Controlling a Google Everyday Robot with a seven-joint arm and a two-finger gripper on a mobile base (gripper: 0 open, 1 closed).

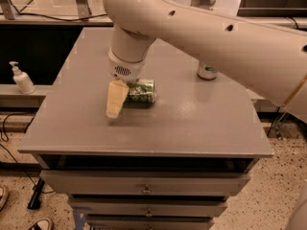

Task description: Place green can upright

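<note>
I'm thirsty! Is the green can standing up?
No, tipped over: the green can lies on its side on the table, with the hand close beside it.

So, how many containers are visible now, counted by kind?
Cans: 2, the green can lying on its side and a pale can partly behind the arm.
Bottles: 1, the pump bottle beside the table.
Total: 3.
The end effector hangs at the green can's bottle-side end.
</note>
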